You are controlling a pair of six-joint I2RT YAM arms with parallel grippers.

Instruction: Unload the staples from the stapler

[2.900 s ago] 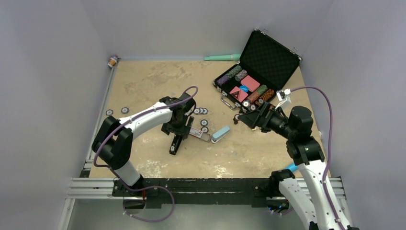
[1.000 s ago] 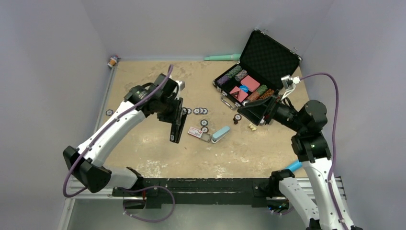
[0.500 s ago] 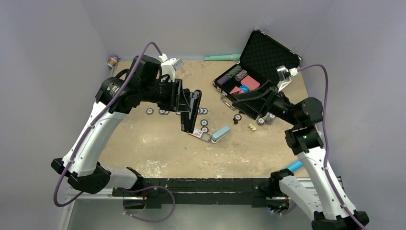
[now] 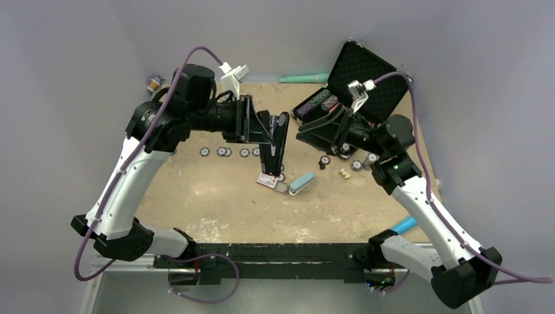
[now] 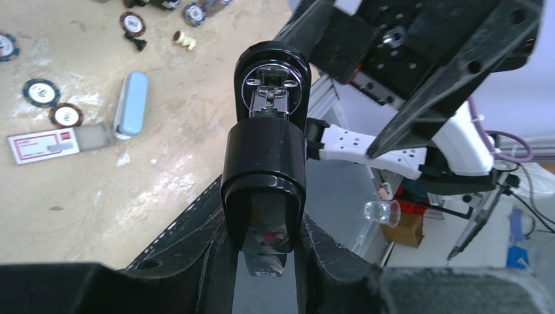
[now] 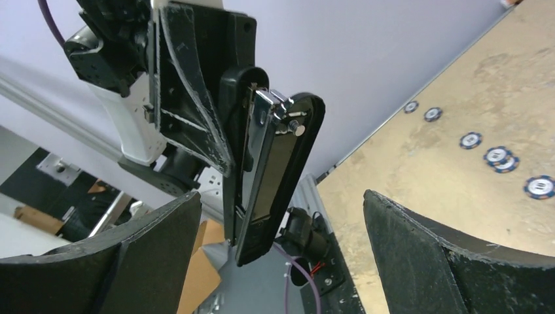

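Your left gripper (image 4: pixel 264 136) is clamping the long slim black desk stapler (image 4: pixel 276 147) by one end and holding it up in the air over the middle of the sandy-brown desk (image 4: pixel 216 196), clear of the surface. In the top view the stapler is hanging close to upright, its free end pointing down toward the near side. Through your left wrist camera you are looking along its length, with the black body squeezed between the two fingers (image 5: pixel 216 261) and the shiny metal nose facing toward you.

Your right gripper (image 4: pixel 306 133) is hovering just to the right of the stapler at the same height, not touching it. Its jaws are spread wide and aimed at the stapler, which is sitting framed between them in the right wrist view. There a bright metal channel (image 6: pixel 260 140) is showing between the black top arm and the base. Whether staples are sitting in it is too small to tell.

Below the stapler, a red-and-white card (image 4: pixel 267 181) and a small light-blue rounded block (image 4: pixel 302 184) are lying on the desk. A row of round black-and-white chips (image 4: pixel 222 152) is lying to the left. An open black case (image 4: pixel 366 78) is standing at the far right corner.
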